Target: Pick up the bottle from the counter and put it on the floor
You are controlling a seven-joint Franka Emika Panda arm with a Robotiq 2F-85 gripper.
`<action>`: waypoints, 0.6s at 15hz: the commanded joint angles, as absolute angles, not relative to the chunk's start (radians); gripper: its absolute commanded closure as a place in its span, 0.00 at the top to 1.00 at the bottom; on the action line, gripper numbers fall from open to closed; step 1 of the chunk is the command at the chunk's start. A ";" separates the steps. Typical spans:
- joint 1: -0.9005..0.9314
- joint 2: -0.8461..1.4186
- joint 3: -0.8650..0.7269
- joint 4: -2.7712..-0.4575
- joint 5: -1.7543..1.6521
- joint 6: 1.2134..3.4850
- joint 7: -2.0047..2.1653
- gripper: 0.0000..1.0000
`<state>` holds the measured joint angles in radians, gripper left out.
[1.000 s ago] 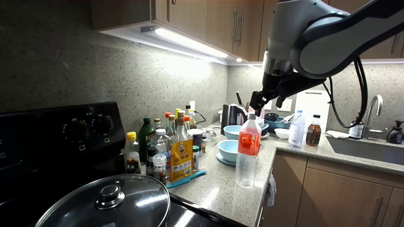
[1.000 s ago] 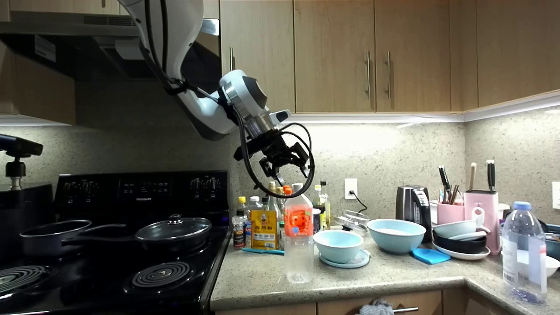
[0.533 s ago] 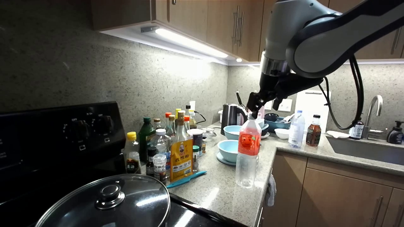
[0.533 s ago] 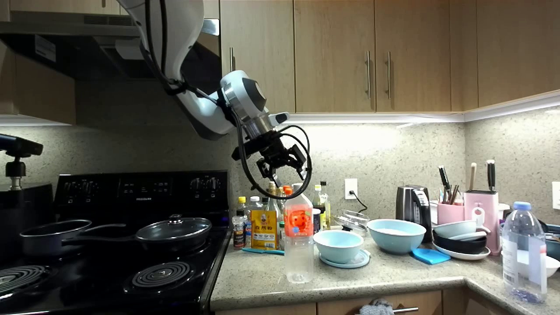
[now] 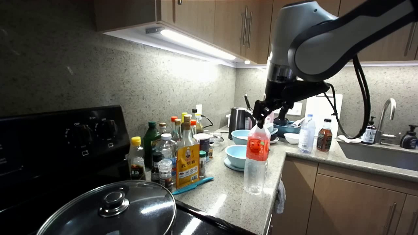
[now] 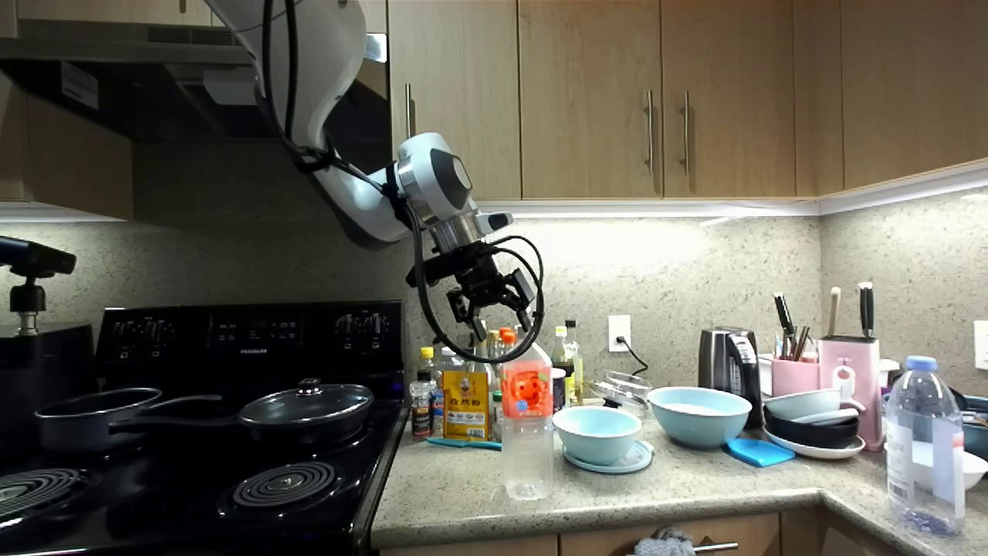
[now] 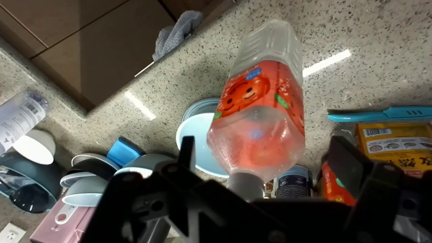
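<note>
The clear bottle with the red-orange label stands upright on the counter's near part in both exterior views (image 5: pixel 257 150) (image 6: pixel 528 390). The speckled grey counter (image 5: pixel 215 204) also shows in the wrist view (image 7: pixel 341 77). My gripper (image 6: pixel 502 325) is open, tilted, at the height of the bottle's top. In an exterior view the gripper (image 5: pixel 271 119) has a finger overlapping the cap, which is hidden there. In the wrist view the bottle (image 7: pixel 260 128) and its pale cap lie between the spread fingers of the gripper (image 7: pixel 263 145), nearer the left finger. No finger visibly grips it.
Light blue bowls (image 6: pixel 597 434) stand right beside the bottle. Clustered condiment bottles and a yellow packet (image 6: pixel 465 405) stand behind it, with a teal knife (image 5: pixel 192 186). The stove with a lidded pan (image 5: pixel 114 205) adjoins the counter. Another clear bottle (image 6: pixel 925 448) stands farther right.
My gripper has moved down and toward the bottle's top; in an exterior view its finger now covers the cap. It stays open, and the bottle has not moved.
</note>
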<state>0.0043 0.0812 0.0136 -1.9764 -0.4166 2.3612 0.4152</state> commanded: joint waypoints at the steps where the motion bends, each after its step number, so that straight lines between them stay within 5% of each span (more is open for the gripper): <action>1: 0.016 0.081 0.001 -1.975 -0.413 2.359 0.412 1.00; 9: 0.010 0.153 -0.019 -1.912 -0.366 2.493 0.390 1.00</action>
<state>0.0047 0.1229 -0.0032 -1.9384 -0.4019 2.4593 0.4205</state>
